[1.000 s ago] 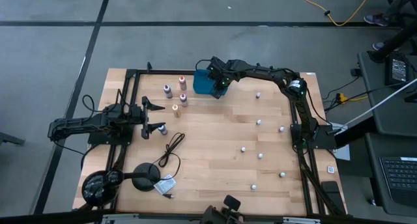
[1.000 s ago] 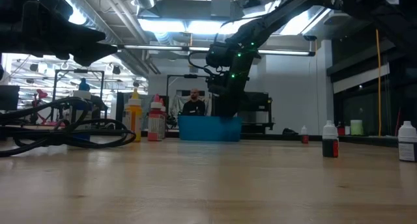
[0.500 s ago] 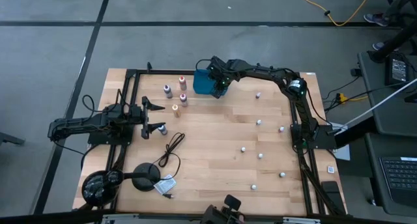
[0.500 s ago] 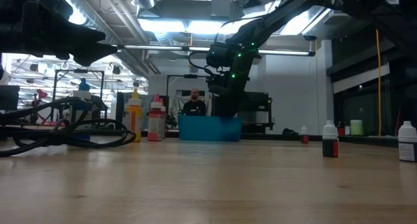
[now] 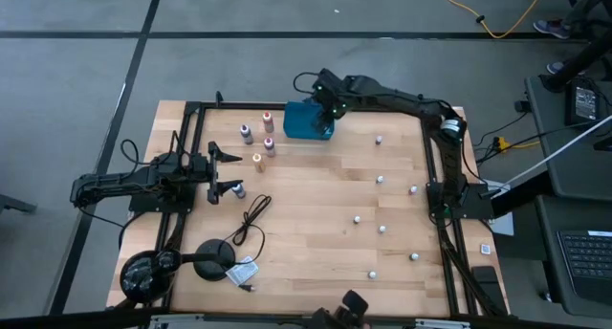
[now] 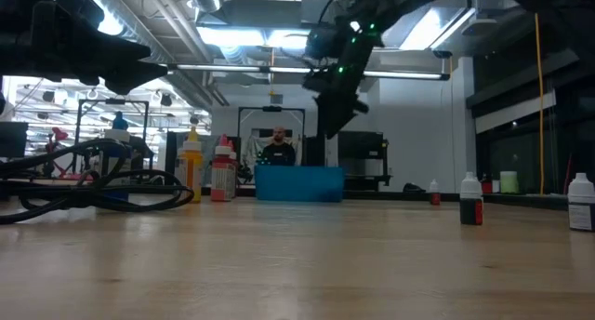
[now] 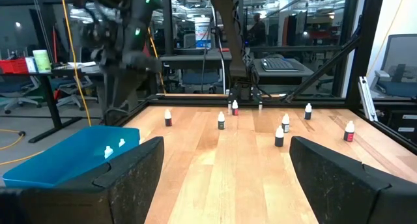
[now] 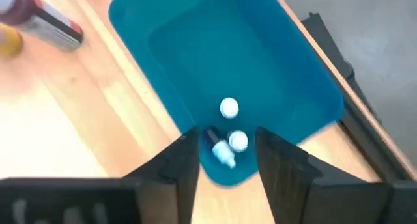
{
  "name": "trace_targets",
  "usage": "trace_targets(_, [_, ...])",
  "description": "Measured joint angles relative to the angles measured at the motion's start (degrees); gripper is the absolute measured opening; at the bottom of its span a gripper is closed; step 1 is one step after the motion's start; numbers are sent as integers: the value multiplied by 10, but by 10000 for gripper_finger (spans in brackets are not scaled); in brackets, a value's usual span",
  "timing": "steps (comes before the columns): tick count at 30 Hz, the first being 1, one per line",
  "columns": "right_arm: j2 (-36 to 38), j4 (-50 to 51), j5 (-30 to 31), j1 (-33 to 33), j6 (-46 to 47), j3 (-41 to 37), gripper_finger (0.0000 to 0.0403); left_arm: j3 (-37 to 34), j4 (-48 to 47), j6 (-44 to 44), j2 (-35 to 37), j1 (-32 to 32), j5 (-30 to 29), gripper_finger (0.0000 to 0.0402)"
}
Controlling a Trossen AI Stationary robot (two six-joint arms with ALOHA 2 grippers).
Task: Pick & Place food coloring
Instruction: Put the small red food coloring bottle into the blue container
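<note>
The teal tray (image 5: 306, 121) lies at the table's far edge and holds three food coloring bottles (image 8: 229, 108): two upright, one on its side (image 8: 220, 151). My right gripper (image 8: 228, 134) hangs open and empty above the tray's right end, and also shows in the high view (image 5: 330, 104) and the low view (image 6: 330, 125). Several coloured bottles (image 5: 258, 138) stand left of the tray. Whitish bottles (image 5: 380, 180) are scattered over the table's right half. My left gripper (image 5: 226, 172) waits open at the left edge, near a blue bottle (image 5: 238, 189).
A black cable (image 5: 251, 220) and a round black stand (image 5: 216, 256) lie at the near left. Black frame rails (image 5: 448, 233) run along the table's sides. A person (image 6: 276, 145) sits beyond the table's far edge. Bare wood shows around the table's middle.
My right gripper has risen out of the teal tray and shifted a little toward the table's far edge. It now hangs well clear above the tray. The tray and the bottles on the table have stayed where they were.
</note>
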State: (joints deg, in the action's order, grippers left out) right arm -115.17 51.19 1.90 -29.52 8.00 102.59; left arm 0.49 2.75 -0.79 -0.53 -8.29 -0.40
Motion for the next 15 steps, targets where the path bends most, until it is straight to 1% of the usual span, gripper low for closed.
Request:
trace_targets(3, [21,16,6,0,45,-7,191,0,0,0,0,0,0,328])
trace_targets(8, [65,28,10,1,150,-67,242,0,0,0,0,0,0,328])
trace_targets(11, [104,33,11,9,196,-119,252,0,0,0,0,0,0,329])
trace_targets(15, [167,43,11,31,221,-204,254,0,0,0,0,0,0,327])
